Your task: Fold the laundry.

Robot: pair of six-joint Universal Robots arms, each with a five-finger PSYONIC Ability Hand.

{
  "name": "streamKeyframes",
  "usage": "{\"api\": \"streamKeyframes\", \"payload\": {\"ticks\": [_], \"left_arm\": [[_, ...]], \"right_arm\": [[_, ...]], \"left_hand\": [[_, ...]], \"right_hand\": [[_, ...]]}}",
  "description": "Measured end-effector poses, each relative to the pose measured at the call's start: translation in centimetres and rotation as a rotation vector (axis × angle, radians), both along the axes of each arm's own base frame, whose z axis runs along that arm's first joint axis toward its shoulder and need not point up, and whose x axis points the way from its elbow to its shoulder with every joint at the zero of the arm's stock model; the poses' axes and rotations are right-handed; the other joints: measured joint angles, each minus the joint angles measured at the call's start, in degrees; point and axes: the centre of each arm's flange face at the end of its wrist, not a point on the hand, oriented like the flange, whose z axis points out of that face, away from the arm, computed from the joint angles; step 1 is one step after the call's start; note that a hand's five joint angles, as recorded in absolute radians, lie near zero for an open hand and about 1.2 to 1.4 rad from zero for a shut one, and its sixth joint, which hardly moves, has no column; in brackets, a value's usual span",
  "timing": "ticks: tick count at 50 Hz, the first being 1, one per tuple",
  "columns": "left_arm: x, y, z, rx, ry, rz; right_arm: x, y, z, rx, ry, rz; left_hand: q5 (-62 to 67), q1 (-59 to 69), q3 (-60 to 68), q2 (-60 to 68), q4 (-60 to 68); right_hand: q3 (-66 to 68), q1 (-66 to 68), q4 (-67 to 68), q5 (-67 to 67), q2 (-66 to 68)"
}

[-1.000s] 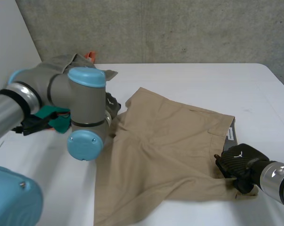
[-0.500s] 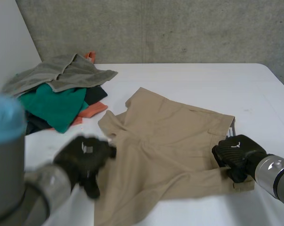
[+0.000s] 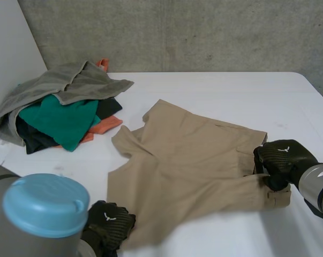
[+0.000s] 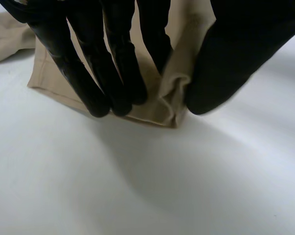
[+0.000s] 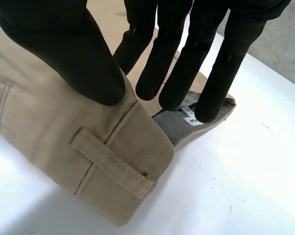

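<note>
Tan shorts (image 3: 193,160) lie spread across the middle of the white table (image 3: 231,91). My left hand (image 3: 109,226) sits at their near hem corner. In the left wrist view its fingers (image 4: 113,63) and thumb squeeze a bunched ridge of the hem (image 4: 159,105) between them. My right hand (image 3: 282,160) is at the waistband end on the right. There its thumb (image 5: 64,49) presses on the outside of the waistband (image 5: 64,142), above the belt loop (image 5: 113,169). The other fingers reach inside against the grey lining, so the band is pinched.
A heap of laundry (image 3: 59,107), grey-green, teal, orange and dark pieces, lies at the table's back left against a white panel. A concrete wall runs behind the table. My left arm's blue-capped joint (image 3: 46,203) stands at the near left.
My left arm swung away from the laundry heap, and its hand came down to the near hem and closed on it. My right hand rose and shifted slightly back with the waistband, drawing the shorts flatter.
</note>
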Motion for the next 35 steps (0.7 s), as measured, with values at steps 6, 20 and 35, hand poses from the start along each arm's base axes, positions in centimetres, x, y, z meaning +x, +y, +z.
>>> {"api": "streamKeyframes", "payload": {"ticks": [6,20,35], "left_arm": [[-0.6,-0.4,-0.9,0.001,-0.027,-0.002],[1.4,1.5,0.6,0.092,-0.243,-0.201],[-5.7,-12.5,4.2,-0.375,0.039,-0.011]], "right_arm": [[-0.4,1.0,0.2,0.062,0.056,0.063],[-3.2,3.9,0.0,0.312,0.37,0.459],[-0.6,-2.8,0.2,-0.014,0.185,0.243]], "left_hand": [[3.1,1.2,3.9,4.1,4.0],[3.1,1.2,3.9,4.1,4.0],[3.1,1.2,4.1,4.2,4.1]], "right_hand": [[0.0,0.0,0.0,0.0,0.0],[0.0,0.0,0.0,0.0,0.0],[0.0,0.0,0.0,0.0,0.0]]}}
